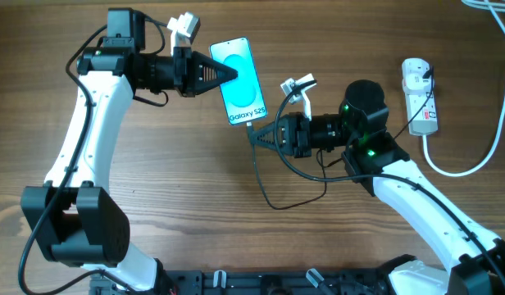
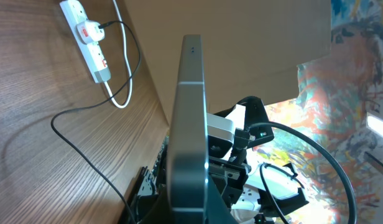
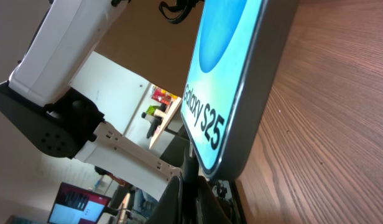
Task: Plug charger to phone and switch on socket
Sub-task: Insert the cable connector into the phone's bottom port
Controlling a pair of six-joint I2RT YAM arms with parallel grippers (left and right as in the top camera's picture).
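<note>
- phone (image 1: 246, 90) is held up-centre above the desk (image 1: 154, 213), screen up and lit cyan, white strip reading "galaxy s25" at its near end.
- left fingers (image 1: 210, 72) reach in from the side and pinch the phone on its long edge. the left wrist view sees the phone (image 2: 190, 124) edge-on, running straight out from the camera.
- right fingers (image 1: 270, 136) point at the phone's near short end, drawn narrow with the tips nearly together, nipped on the charger (image 2: 53, 121) end.
- in the right wrist view the dark fingers (image 3: 179, 193) converge just under the phone's (image 3: 222, 74) bottom edge. the connector tip is hidden there, so i cannot tell whether it is seated in the port.
- from the right fingers the thin black cable drops toward the near side and loops on the desk under the right arm.
- socket (image 1: 420, 98) lies at the far right, well apart from the phone, red marking on its top face.
- the left wrist view shows the black cable running across the desk up to the socket (image 2: 89, 40).
- white cord (image 1: 451, 172) curls off the socket's near end and swings up toward the right edge.
- switch position on the socket is too small to read.
</note>
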